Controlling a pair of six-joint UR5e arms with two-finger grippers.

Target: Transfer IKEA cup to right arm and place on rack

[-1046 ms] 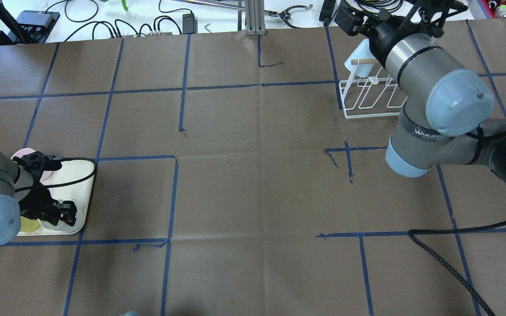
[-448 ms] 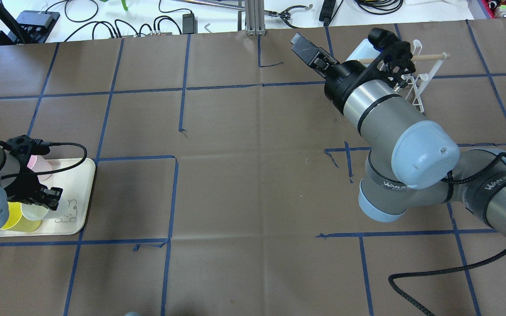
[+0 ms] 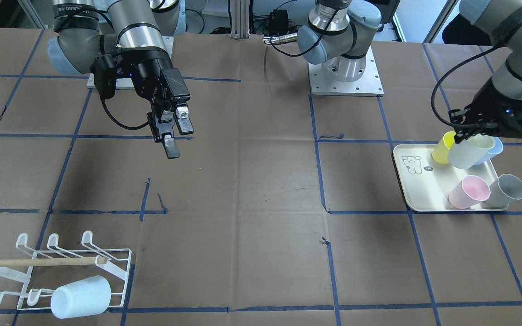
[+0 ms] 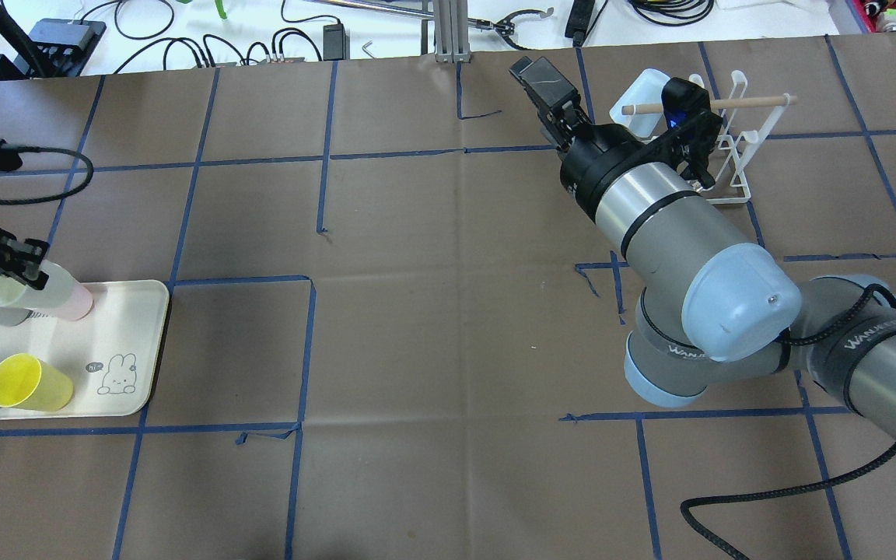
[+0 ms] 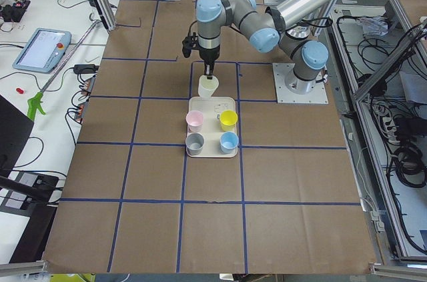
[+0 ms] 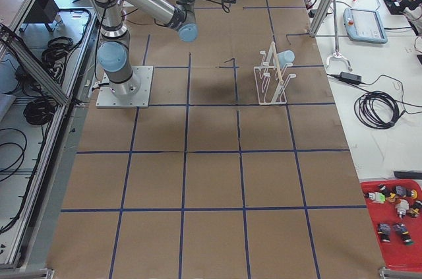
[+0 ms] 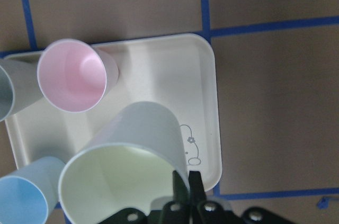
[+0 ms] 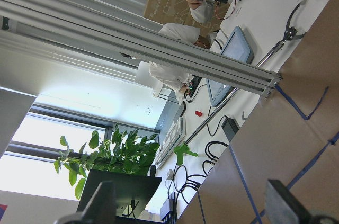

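Pale-green cup point(image 3: 465, 156): it hangs mouth-up and slightly tilted over the tray point(image 3: 424, 190), lifted clear of it at the table's left end.
Left gripper point(image 7: 185, 187): you have it clamped on the cup's rim, one finger inside the wall and one outside, so the cup's body is left free.
Tray company: a pink cup point(image 3: 469, 191), a grey cup point(image 3: 508, 188), a yellow cup point(image 3: 442, 147) and a blue cup point(image 3: 492, 149) stand on the tray beneath. None looks to be touched by the lifted one.
Right gripper point(image 3: 176, 133): it is empty, with its fingers spread wide. It is raised over the table inboard of the rack and well apart from the cup.
Rack point(image 3: 39, 261): it sits at the table's right end, with one pale-blue cup point(image 3: 79, 296) already lying on its prongs.
Step in hand: the pick looks finished, and you are carrying the cup toward the hand-over. The transfer and the racking are yet to come.
Next move: judging from here, you need to bring the cup to the middle of the table and hold it steady with its side presented. The right arm must then turn its open jaws toward that bare wall before the left gripper lets go.
Change: a second ago the left gripper was low among the cups on the tray; now it has risen with one of them. The right arm, which then hung over the rack and partly hid it, has swung inward and still hides part of the rack from above.
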